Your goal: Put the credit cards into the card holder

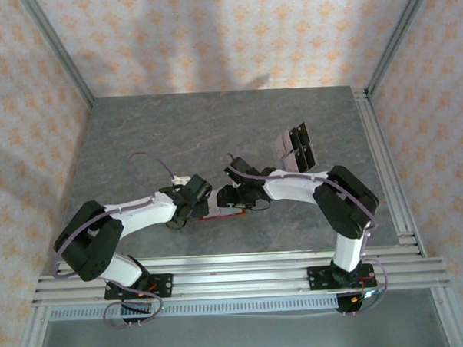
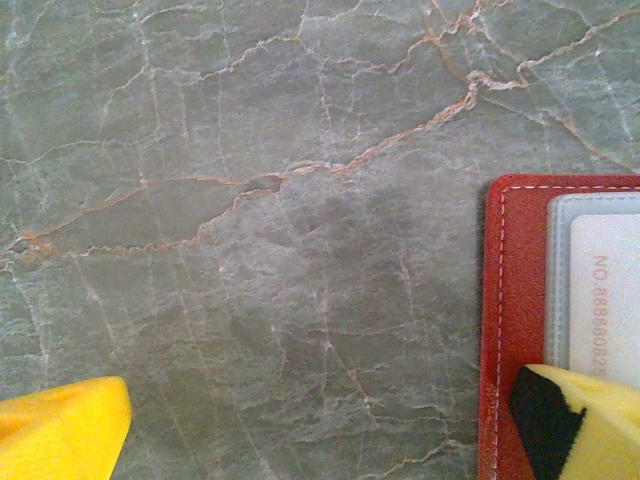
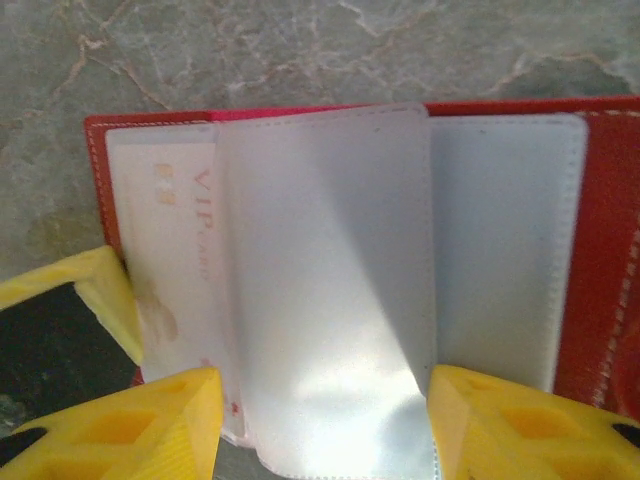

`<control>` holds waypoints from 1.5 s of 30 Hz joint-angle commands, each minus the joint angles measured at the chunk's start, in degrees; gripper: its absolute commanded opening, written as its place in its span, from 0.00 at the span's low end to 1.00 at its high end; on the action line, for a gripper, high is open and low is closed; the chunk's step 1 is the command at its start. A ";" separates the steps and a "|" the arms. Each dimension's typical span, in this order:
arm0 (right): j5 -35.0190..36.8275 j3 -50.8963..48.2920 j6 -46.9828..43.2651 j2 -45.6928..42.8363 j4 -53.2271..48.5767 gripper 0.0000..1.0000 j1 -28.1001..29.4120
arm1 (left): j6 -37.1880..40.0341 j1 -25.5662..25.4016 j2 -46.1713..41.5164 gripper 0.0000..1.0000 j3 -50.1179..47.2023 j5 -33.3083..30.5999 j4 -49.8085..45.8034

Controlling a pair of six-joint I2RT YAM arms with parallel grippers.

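The card holder (image 1: 224,213) lies open on the table between my two grippers, red with pale clear sleeves (image 3: 505,240). One sleeve leaf (image 3: 325,300) stands raised and bowed, with my right gripper (image 3: 325,425) part open around it, its yellow fingers (image 3: 150,425) against both side edges. Under that leaf a pale card marked VIP (image 3: 170,240) sits in a sleeve. My left gripper (image 2: 320,425) is open, one fingertip (image 2: 585,420) over the holder's red edge (image 2: 515,320), the other over bare table. An open black and pinkish case stands on the table far right of the holder.
A grey marbled tabletop (image 1: 176,137) stretches behind and to the left of the holder. Patterned walls with metal posts (image 1: 57,50) enclose the table. An aluminium rail (image 1: 236,277) runs along the near edge under the arm bases.
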 commanded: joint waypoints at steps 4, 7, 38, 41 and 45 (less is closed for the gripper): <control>-3.08 0.16 2.78 1.30 4.89 0.56 0.32 | -1.43 -1.12 0.99 1.00 -1.01 -0.69 0.83; -3.82 -0.22 3.72 1.07 6.58 0.56 0.20 | -1.41 -1.23 0.98 1.00 -1.16 -0.65 0.87; -5.58 0.29 6.03 1.73 9.50 0.56 0.28 | -11.77 -0.63 -9.65 1.00 -3.64 -11.41 -10.10; -3.49 0.62 5.02 1.38 7.41 0.56 0.33 | -11.19 -0.64 -8.16 1.00 -3.92 -10.43 -8.20; 0.12 1.56 3.04 1.23 3.66 0.55 0.20 | -10.32 -0.61 -6.71 1.00 -3.88 -9.66 -6.83</control>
